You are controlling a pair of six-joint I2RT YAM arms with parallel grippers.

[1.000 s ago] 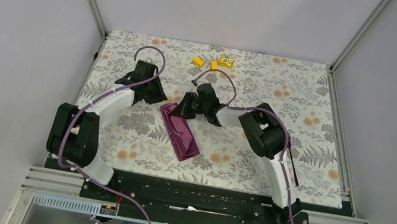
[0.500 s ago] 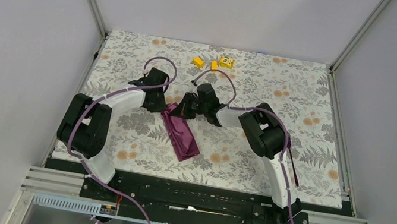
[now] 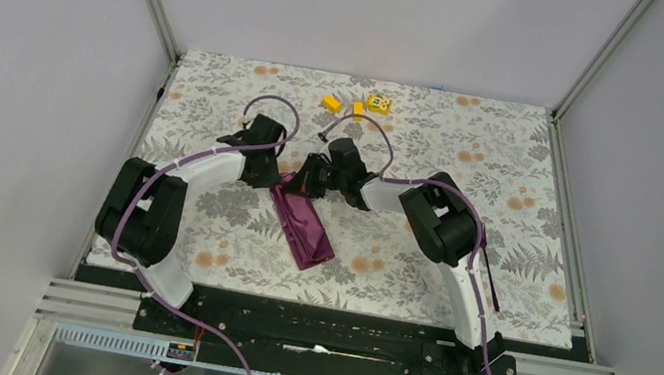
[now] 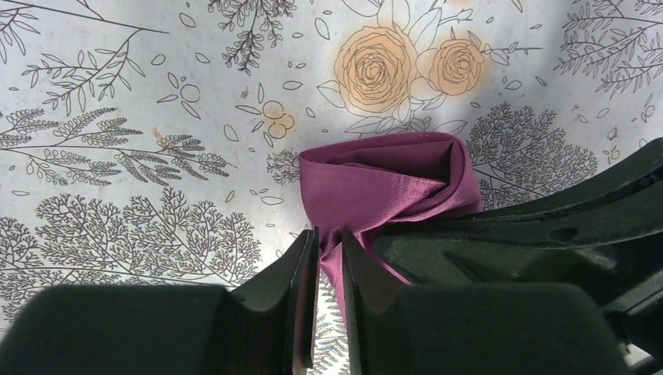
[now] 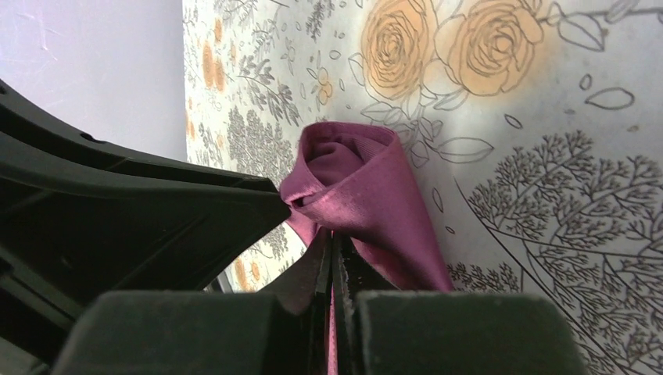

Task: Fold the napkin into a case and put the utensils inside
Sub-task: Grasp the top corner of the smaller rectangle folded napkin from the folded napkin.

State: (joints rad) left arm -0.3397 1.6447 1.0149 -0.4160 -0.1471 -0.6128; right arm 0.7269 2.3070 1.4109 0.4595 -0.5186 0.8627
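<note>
Plum-purple cloth with a faint sheen, folded into a narrow, elongated case [image 3: 302,225], lies diagonally on the floral grey-and-orange tablecloth [image 3: 491,173]. The far end of the case is rolled into a rounded, open mouth of soft, finely ribbed folds. On the left side of that mouth, the left gripper [image 4: 327,241] has its black jaws nearly together, still slightly open around a thin fold of the cloth. On the right side of the mouth, the right gripper [image 5: 331,244] has its jaws pressed tight on another fold. The two grippers stand just beside each other at the mouth. The near end of the case lies flat. Small yellow blocks [image 3: 359,108] sit beyond the far end, well apart from it.
</note>
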